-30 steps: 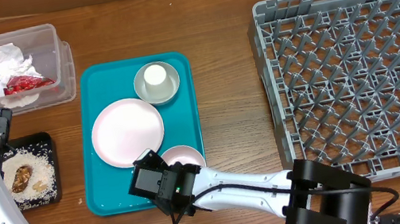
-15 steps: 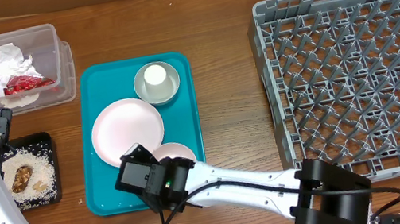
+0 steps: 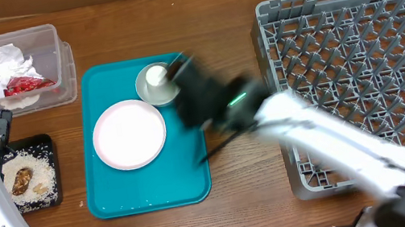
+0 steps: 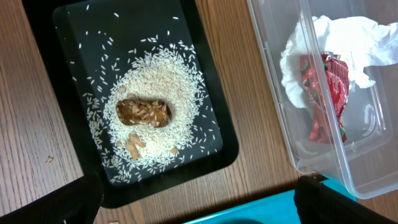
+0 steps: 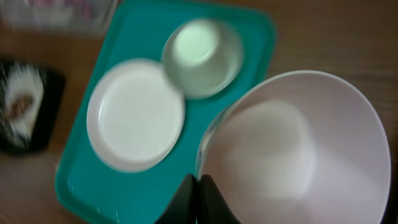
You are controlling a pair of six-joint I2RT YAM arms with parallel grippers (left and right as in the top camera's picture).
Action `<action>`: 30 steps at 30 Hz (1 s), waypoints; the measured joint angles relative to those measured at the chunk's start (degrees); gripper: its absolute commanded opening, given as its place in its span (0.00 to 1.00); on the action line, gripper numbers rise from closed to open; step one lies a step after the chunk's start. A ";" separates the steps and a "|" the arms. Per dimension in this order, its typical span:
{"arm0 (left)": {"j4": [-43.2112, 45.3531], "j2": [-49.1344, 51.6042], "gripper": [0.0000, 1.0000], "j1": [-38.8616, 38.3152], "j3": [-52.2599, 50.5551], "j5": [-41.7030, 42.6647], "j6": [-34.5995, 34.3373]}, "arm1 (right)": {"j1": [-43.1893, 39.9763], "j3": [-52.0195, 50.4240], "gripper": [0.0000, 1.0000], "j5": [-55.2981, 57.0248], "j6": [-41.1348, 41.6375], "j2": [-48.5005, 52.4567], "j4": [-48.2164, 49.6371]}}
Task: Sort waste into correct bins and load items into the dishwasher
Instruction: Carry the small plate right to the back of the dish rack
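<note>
- Lower left of the overhead view: the black tray (image 4: 74, 31) holds the rice grains (image 4: 180, 81) and brown lumps (image 4: 143, 112).
- Upper left: the clear tub (image 3: 52, 39) holds the napkin (image 3: 8, 61) and red wrapper (image 3: 22, 83).
- The left gripper (image 4: 196, 202) hangs above both, fingers wide apart and empty.
- Centre-left: the plate (image 3: 129, 133) lies flat on the teal tray (image 3: 149, 187). The cup (image 3: 156, 76) sits inside the bowl (image 3: 146, 94).
- Centre, blurred: the right gripper (image 5: 199, 190) pinches the small dish (image 5: 298, 143) by its rim, off the tray.
- The dish looks light, stiff and probably slick and chippable, so an edge pinch may let it pivot.
- Right: the dish rack (image 3: 358, 64) holds nothing.
</note>
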 measured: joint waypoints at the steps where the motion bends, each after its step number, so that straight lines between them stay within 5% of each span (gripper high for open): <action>1: 0.00 0.00 1.00 0.00 0.00 0.00 0.00 | -4.15 0.20 0.04 -1.49 -0.02 -1.95 -0.13; 8: 0.00 0.00 1.00 0.00 0.00 0.00 0.00 | -38.82 1.03 0.04 -21.86 -2.80 -9.14 -2.32; 14: 0.00 0.00 1.00 0.00 0.00 0.00 0.00 | -58.84 0.42 0.04 -40.92 -6.80 -6.12 -2.47; 21: 0.00 0.00 1.00 0.00 0.00 0.00 0.00 | -70.88 -3.28 0.04 -53.66 -8.33 0.11 0.79; 30: 0.00 0.00 1.00 0.00 0.00 0.00 0.00 | -75.78 -4.22 0.04 -71.43 -13.73 9.75 4.00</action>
